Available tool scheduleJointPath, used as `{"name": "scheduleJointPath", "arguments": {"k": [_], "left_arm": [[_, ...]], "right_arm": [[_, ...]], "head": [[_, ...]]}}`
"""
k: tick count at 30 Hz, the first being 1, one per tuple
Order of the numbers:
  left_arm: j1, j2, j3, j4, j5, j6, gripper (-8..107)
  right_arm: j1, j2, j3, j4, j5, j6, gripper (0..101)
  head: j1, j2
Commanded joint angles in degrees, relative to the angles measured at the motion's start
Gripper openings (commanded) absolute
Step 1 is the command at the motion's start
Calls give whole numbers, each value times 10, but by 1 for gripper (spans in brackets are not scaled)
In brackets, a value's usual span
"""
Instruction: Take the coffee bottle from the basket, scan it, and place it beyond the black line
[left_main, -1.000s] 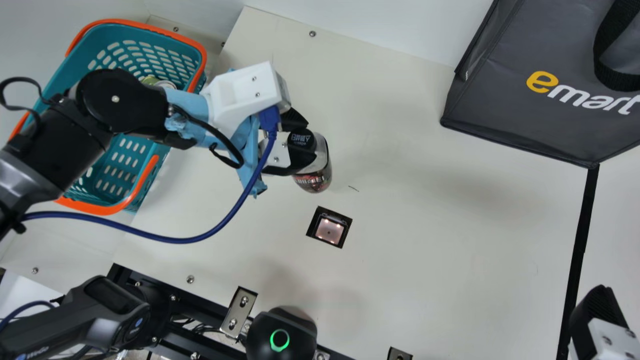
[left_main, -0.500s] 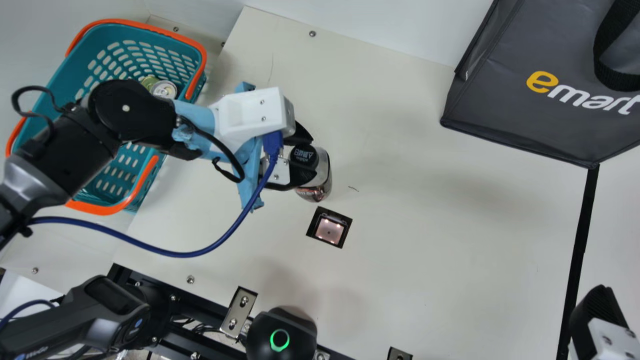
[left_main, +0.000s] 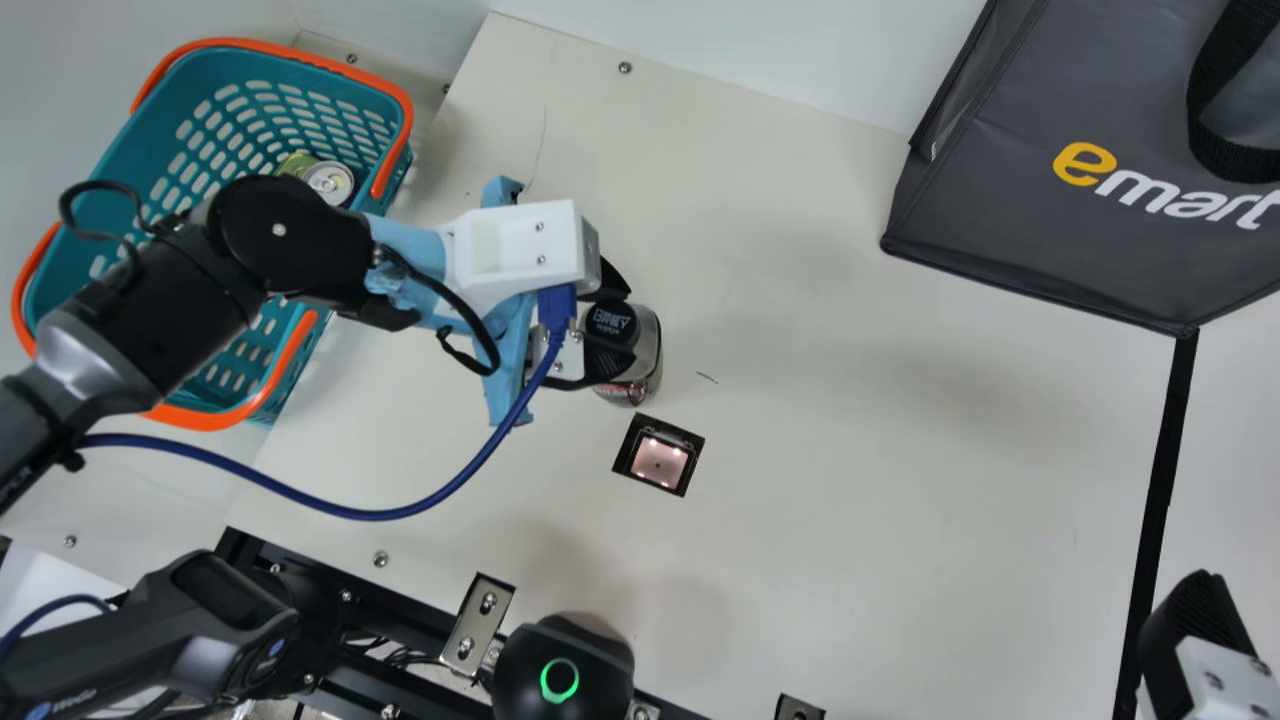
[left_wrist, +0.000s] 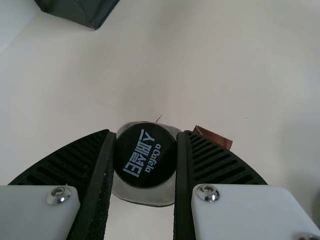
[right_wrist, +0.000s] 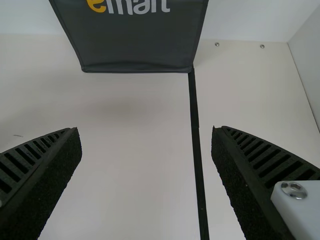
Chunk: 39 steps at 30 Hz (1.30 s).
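1. Black cap (left_main: 612, 322) uppermost, the silvery-sided coffee bottle (left_main: 640, 382) is held near the square, pink-lit scanner window (left_main: 658, 460), toward the main view's upper left from it. Whether its base touches the desk, I can't tell.
2. The left arm (left_main: 190, 290) has it: the left jaws pinch the bottle near the top, their ribbed black pads (left_wrist: 80, 160) on either side of the cap.
3. The right jaws are spread around nothing, beside the long black line (right_wrist: 196, 145), well apart from the bottle.
4. I judge setting the bottle down to be the step in hand. Any gap to the desk matters most; the label's code will likely need to face the glass. A smooth side could slip if turned sharply.
5. Cream desk (left_main: 850, 430) underneath, and a teal plastic basket with orange handles (left_main: 130, 170), a silver-topped can (left_main: 329, 182) inside.
6. A dark grey fabric bag (left_main: 1010, 190) meets the line's far end; pale wall (left_main: 720, 50) behind.
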Motion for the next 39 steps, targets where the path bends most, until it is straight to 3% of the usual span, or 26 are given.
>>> {"name": "scheduleJointPath", "arguments": {"k": [1,9,33,39], "left_arm": [[-1,1,1,1,-4,2,10],[-7,6,6,2,-16,4,10],[-19,11,-7,6,-29,-24,90],[-21,8,-16,6,-31,-41,90]], "right_arm": [[0,0,0,0,0,0,91],[0,0,0,0,0,0,91],[0,0,0,0,0,0,91],[0,0,0,0,0,0,91]], "head": [[-10,1],[-10,1],[-10,1],[-10,1]]}}
